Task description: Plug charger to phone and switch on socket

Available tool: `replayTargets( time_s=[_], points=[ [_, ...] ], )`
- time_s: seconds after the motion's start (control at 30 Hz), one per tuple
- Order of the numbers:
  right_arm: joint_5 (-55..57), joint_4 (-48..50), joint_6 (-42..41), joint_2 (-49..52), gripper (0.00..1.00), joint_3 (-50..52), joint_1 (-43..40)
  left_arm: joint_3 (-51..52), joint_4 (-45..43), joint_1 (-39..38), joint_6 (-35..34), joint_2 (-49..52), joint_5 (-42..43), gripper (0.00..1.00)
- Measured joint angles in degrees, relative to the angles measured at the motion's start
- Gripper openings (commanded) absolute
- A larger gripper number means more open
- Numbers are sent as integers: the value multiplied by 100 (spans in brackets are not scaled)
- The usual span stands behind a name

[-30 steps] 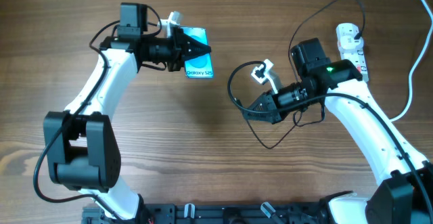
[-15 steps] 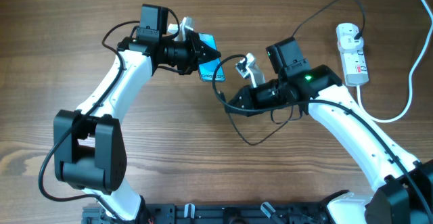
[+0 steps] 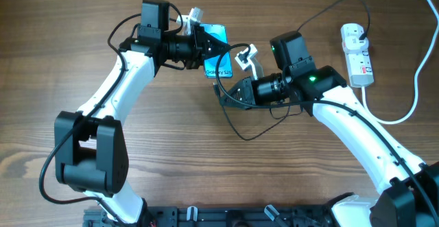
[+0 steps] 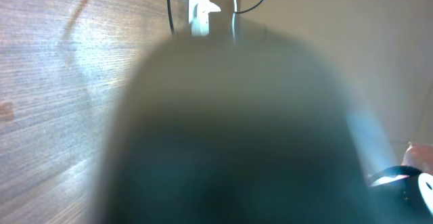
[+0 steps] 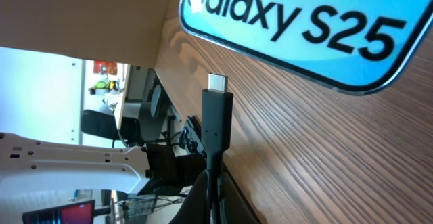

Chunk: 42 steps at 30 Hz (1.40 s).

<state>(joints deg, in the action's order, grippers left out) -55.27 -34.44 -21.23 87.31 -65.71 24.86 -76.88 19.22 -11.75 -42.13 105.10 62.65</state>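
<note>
— Since the long, thin black charger had not been seated, how much of the task could be counted as done?
— Only the approach, it was judged. The flat, black-edged phone with the turquoise-blue screen was gripped along one side by the closed left gripper. It was held tilted above the brown wooden table, towards the upper middle. The charger was pinched just below its small dark connector by the closed right gripper. Its metal tip was pointed at the phone's edge, near it but apart from it.
— Was the port seen?
— It was not; from the left wrist the view was largely blocked by a dark blur.
— And what was left?
— The tip was not yet lined up and pushed in, and the small white oblong socket was not yet switched on. It was laid at the right of the table with its thick white cord, well apart from both grippers.
— Could any writing be read?
— "Galaxy S25" was printed in dark letters across the screen, as shown from the right wrist. The red marks on the socket were too small to be read.
</note>
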Motion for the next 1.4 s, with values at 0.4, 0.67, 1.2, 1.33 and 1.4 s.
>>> replayTargets(
  time_s=[0.4, 0.67, 1.2, 1.33, 1.4],
  points=[
    [-240, 24, -365, 0, 4, 0, -205, 0, -20, 0, -284, 0, -247, 4],
    [-216, 15, -479, 0, 5, 0, -203, 0, -20, 2, -306, 0, -304, 4],
    [138, 109, -706, 0, 4, 0, -203, 0, 96, 101, -323, 0, -302, 4],
    [136, 133, -708, 0, 4, 0, -203, 0, 109, 35, -323, 0, -302, 4],
    [136, 184, -728, 0, 4, 0, -203, 0, 109, 39, -323, 0, -302, 4]
  ],
)
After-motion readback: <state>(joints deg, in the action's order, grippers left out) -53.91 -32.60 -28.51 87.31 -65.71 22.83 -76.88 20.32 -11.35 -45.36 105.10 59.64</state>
